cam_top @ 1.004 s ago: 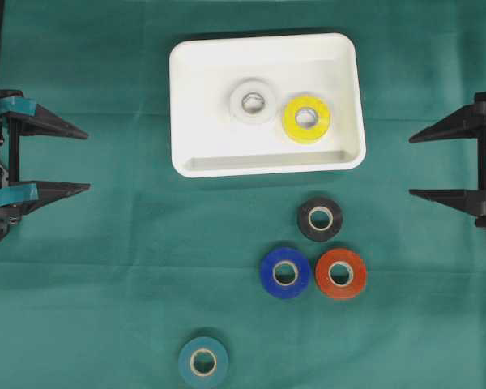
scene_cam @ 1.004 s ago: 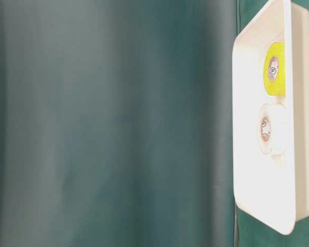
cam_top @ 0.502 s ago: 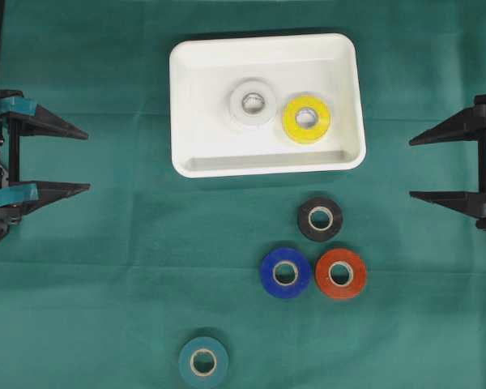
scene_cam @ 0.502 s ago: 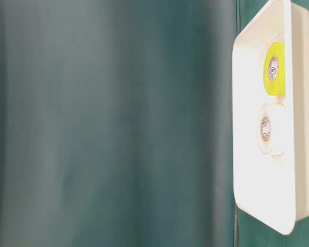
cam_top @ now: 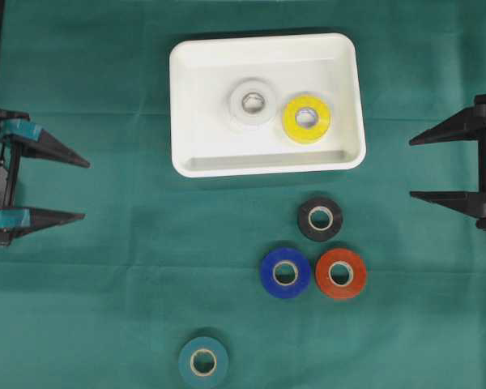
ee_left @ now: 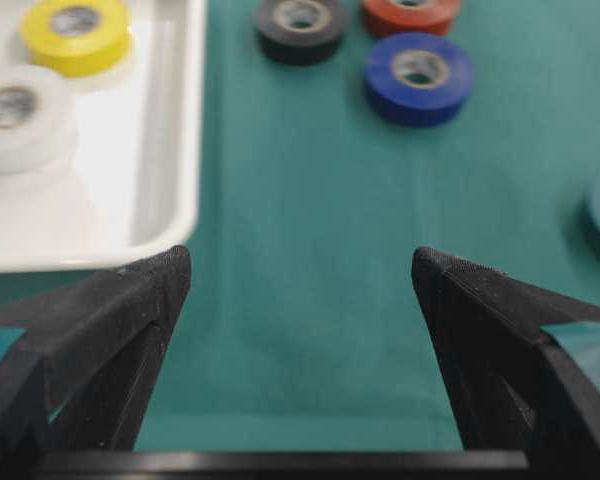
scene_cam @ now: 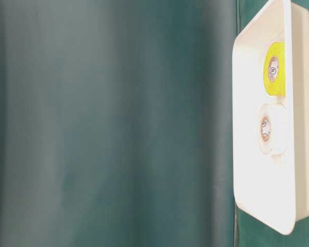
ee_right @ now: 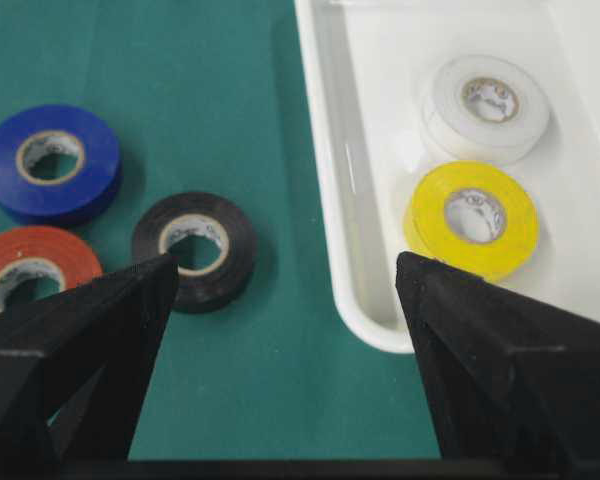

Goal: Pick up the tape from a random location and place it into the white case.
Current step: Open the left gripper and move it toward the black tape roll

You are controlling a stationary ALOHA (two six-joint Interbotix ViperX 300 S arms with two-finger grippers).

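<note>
Our left pincer (cam_top: 83, 190) gapes empty over the green cloth tabletop (cam_top: 105, 275). The teal roll (cam_top: 203, 361) lies nearest; the glossy white case (cam_top: 196, 154) holds white and yellow rolls. Our right pincer (cam_top: 413, 167) also stands apart.

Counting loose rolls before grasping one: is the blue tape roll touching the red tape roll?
Apart. The overhead view shows a thin strip of green cloth between the blue tape roll and the red tape roll.
</note>
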